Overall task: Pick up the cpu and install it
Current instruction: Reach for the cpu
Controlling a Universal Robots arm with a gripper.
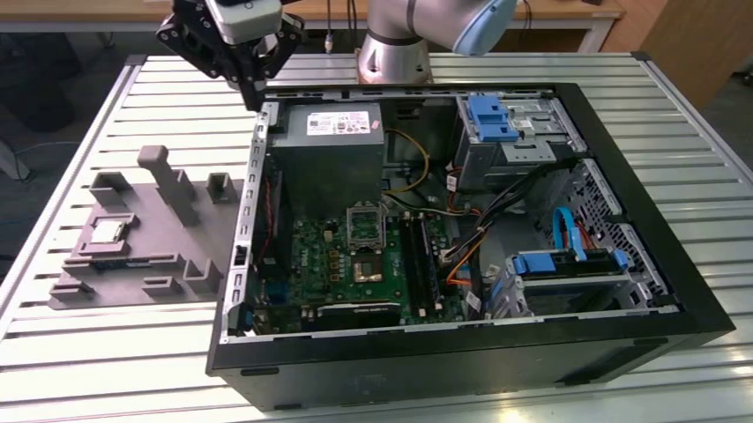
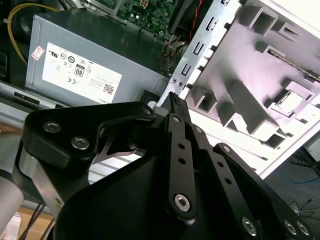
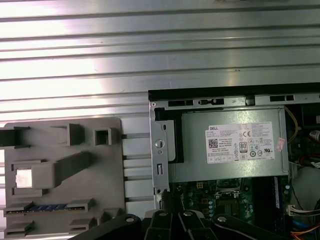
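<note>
Gripper (image 1: 252,95), its jaws drawn together on nothing, hangs above the back corner of the open computer case (image 1: 471,370). The cpu (image 1: 108,231) lies flat in a recess of the grey tray (image 1: 153,242), well apart, toward the exterior view's lower left.

Slatted metal table with a tray and a computer on it

The table (image 1: 106,352), made of pale ribbed slats, carries a grey plastic tray (image 1: 147,251) toward the exterior view's left. An open black computer case (image 1: 471,361) lies just beside it, with a narrow strip of slats between them. The arm's base (image 1: 394,62) stands at the far edge.
</note>
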